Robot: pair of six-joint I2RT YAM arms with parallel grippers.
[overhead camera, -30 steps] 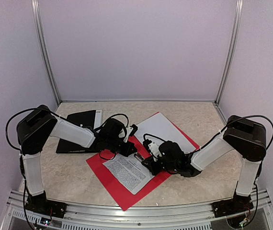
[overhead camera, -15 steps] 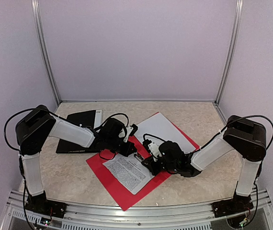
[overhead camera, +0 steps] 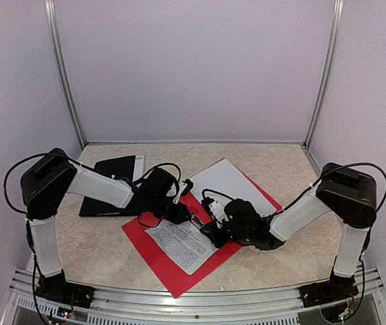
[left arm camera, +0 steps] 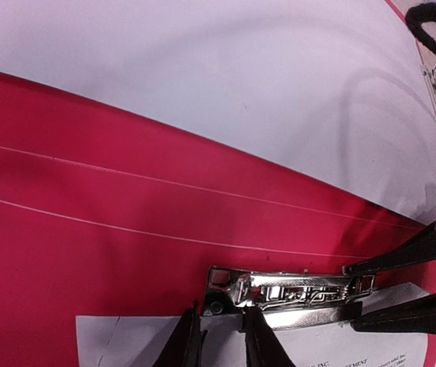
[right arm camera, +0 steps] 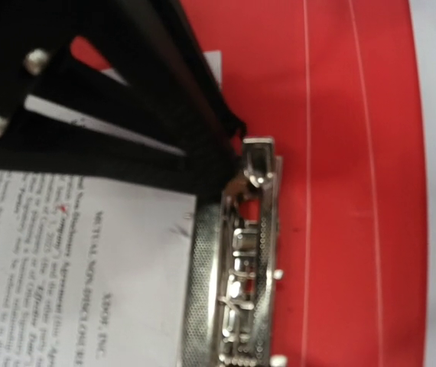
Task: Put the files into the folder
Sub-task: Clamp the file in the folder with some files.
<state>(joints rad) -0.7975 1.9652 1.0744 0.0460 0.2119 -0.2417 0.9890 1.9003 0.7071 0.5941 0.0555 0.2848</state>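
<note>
A red folder [overhead camera: 173, 267] lies open on the table. Its metal clip [left arm camera: 291, 290] [right arm camera: 245, 260] runs along the spine. One file with printed text [overhead camera: 179, 244] [right arm camera: 88, 267] lies on the near half, its top edge against the clip. Another file, blank, [overhead camera: 230, 179] [left arm camera: 226, 84] rests on the far half. My left gripper [overhead camera: 183, 212] [left arm camera: 224, 340] hovers at one end of the clip, fingertips a little apart and holding nothing. My right gripper [overhead camera: 210, 233] [left arm camera: 356, 297] has a finger on each side of the clip's other end, closed on it.
A black folder [overhead camera: 112, 186] lies flat at the back left, under the left forearm. Both arms meet low over the middle of the red folder. Walls enclose the table on three sides, and a metal rail [overhead camera: 193, 305] runs along the near edge.
The left wrist has shifted slightly towards the left and away from the clip end. The right arm and the sheets have not visibly moved.
</note>
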